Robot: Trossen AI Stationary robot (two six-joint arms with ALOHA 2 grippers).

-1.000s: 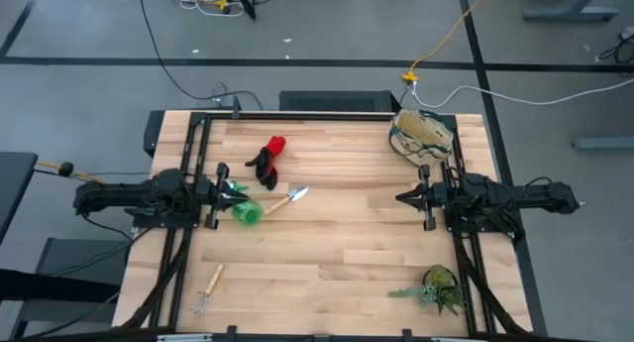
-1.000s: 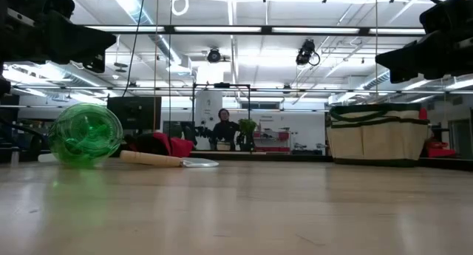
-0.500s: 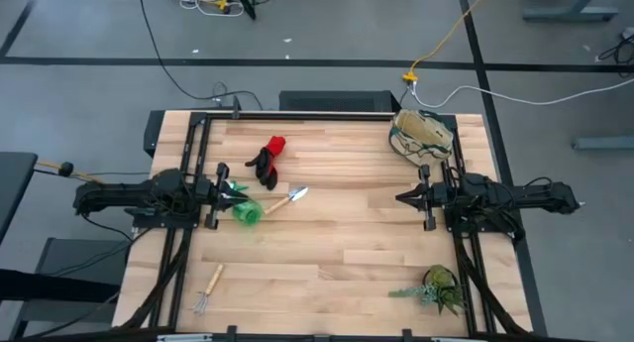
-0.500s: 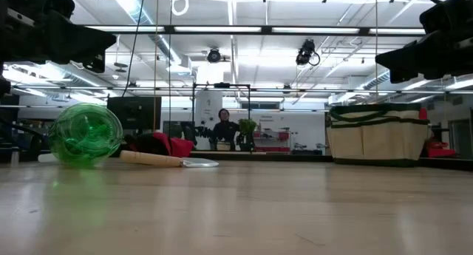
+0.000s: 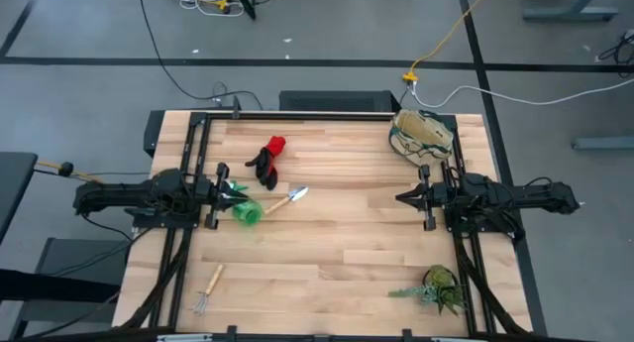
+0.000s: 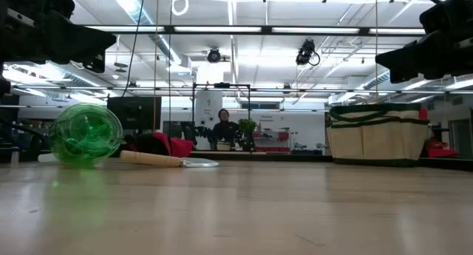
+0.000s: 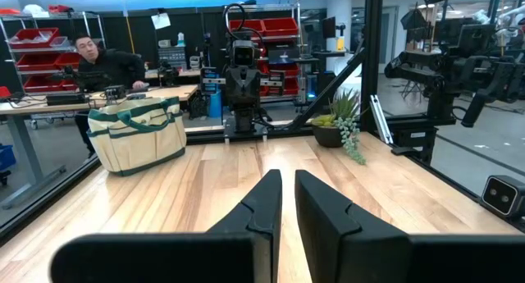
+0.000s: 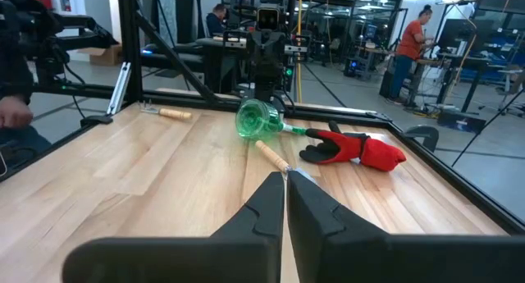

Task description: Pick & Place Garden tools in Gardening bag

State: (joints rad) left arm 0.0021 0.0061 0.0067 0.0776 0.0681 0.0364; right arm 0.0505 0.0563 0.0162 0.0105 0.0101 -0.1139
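Note:
The beige gardening bag [image 5: 423, 134] with green trim stands on its base at the table's far right corner; the left wrist view shows the bag [image 7: 135, 135] too. Red-and-black gloves [image 5: 267, 158], a wooden-handled trowel [image 5: 287, 199] and a green plastic piece [image 5: 246, 212] lie left of centre. A small rake [image 5: 208, 288] lies near the front left. My left gripper [image 5: 228, 192] hangs slightly open and level at the left edge, above the green piece. My right gripper [image 5: 399, 197] hangs shut and level at the right, pointing toward the trowel [image 8: 271, 156].
A leafy green plant [image 5: 436, 287] sits at the table's near right corner. A dark frame [image 5: 297, 115] rims the wooden table [image 5: 347, 263], whose middle lies bare between the two grippers. People show in the room beyond the table.

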